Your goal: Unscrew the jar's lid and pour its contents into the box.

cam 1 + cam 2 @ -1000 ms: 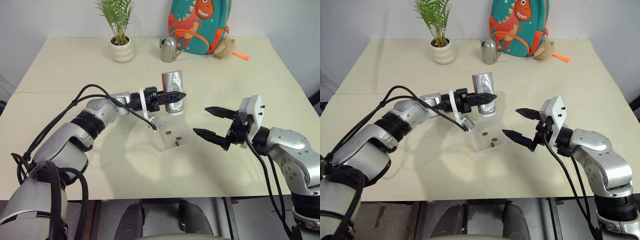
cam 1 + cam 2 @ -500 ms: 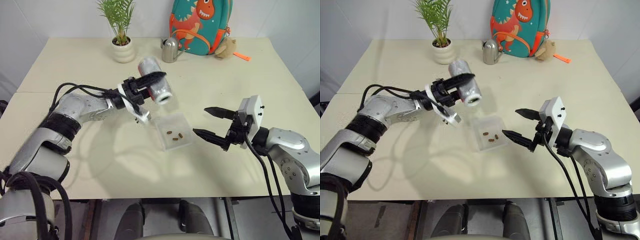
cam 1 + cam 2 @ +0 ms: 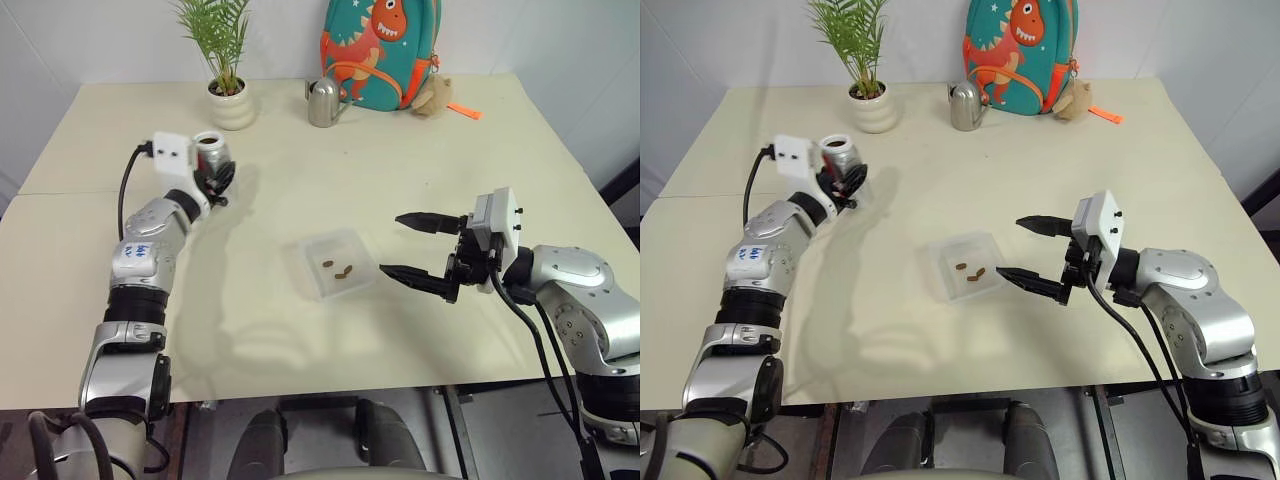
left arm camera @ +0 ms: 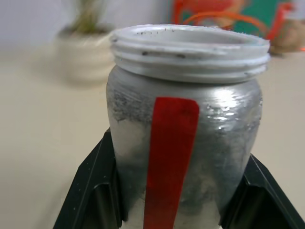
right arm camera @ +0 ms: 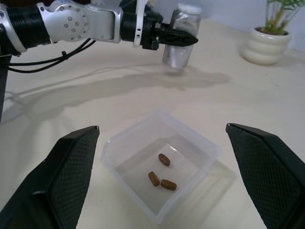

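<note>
Jar swung away from the box to the table's left side, now upright and lidless.

The left gripper [image 3: 213, 176] has carried the jar [image 3: 210, 153] from over the box [image 3: 335, 267] out to about ten o'clock of it, near the white plant pot [image 3: 230, 105]; its black fingers [image 4: 97, 191] are clenched on the jar's silvery sides, red stripe facing the wrist camera, open threaded mouth up. Three brown pellets, the contents [image 5: 161, 175], lie in the clear box at table centre. The right gripper [image 3: 420, 248] hovers at three o'clock of the box, fingers spread wide, grasping nothing.
</note>
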